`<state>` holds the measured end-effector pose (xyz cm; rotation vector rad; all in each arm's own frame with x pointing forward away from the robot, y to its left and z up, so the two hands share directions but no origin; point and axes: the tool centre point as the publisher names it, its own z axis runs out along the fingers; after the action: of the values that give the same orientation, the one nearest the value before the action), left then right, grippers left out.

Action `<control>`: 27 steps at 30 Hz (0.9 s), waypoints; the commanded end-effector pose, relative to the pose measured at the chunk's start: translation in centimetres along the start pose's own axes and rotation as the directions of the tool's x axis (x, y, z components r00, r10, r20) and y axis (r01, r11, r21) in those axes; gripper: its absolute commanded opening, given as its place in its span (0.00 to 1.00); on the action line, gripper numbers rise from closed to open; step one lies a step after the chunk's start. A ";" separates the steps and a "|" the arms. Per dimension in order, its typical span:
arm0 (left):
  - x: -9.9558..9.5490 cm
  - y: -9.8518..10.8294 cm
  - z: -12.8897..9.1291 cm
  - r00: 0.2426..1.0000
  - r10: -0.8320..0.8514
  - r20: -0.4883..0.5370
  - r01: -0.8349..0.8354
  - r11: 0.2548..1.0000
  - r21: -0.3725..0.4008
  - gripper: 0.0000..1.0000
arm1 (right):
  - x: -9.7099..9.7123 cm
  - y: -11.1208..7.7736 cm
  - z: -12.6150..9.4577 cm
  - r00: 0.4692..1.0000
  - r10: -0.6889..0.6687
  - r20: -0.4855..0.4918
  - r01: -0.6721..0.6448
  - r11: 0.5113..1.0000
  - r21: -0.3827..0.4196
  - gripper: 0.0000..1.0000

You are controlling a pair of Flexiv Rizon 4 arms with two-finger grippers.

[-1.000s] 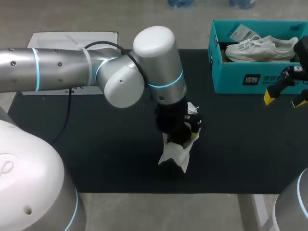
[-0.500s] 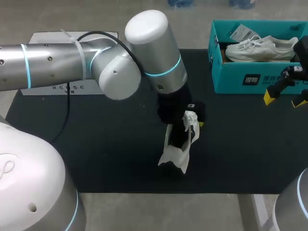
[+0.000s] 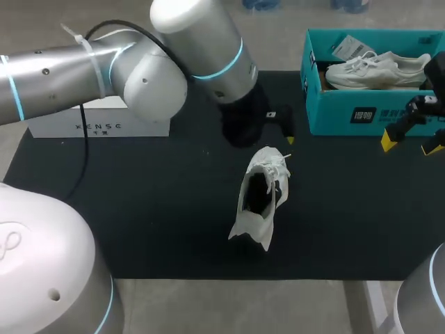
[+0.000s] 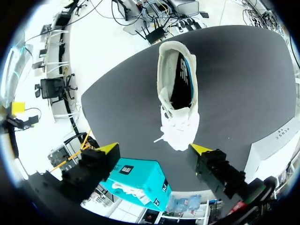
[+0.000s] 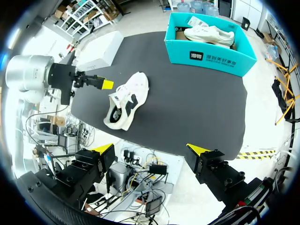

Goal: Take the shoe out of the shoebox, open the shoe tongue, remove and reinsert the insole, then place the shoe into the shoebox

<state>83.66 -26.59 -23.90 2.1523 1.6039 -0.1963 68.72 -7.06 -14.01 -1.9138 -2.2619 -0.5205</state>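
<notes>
Both tools spread, empty: my left tool (image 4: 155, 148) past the toe of the white shoe (image 4: 178, 101), right tool (image 5: 150, 148) by the teal shoebox (image 5: 211, 58). Left wrist view alone shows the shoe's blue-edged lining.

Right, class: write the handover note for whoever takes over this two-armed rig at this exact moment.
Left hand: open, empty, by the toe of the white lace-up shoe.
Right hand: open, empty, near the teal cardboard shoebox.
Shoe: upright on the black mat, dark insole inside; a second white shoe lies in the box.
Done: shoe taken out; tongue and insole steps cannot be judged.
Left: return it to the box.
</notes>
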 end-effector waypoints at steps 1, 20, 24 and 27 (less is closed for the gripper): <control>0.0 0.5 0.4 1.000 0.007 -0.020 -0.007 1.000 0.019 0.00 | 0.0 0.2 0.1 1.000 0.001 0.001 -0.001 1.000 0.004 1.00; 3.9 -4.7 5.4 0.987 0.017 -0.160 0.005 0.991 0.131 0.00 | 0.0 0.2 0.1 1.000 0.001 0.001 -0.001 1.000 0.004 1.00; 4.2 -6.3 4.8 0.983 -0.006 -0.184 0.035 0.987 0.156 0.00 | 0.0 0.2 0.1 1.000 0.001 0.001 -0.001 1.000 0.004 1.00; 4.5 -6.6 4.1 0.977 -0.054 -0.207 0.085 0.986 0.144 0.00 | 0.0 0.2 0.1 1.000 0.001 0.001 -0.001 1.000 0.004 1.00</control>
<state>80.06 -23.61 -31.97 2.3149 1.8157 -0.1490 68.72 -7.06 -14.00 -1.9139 -2.2619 -0.5204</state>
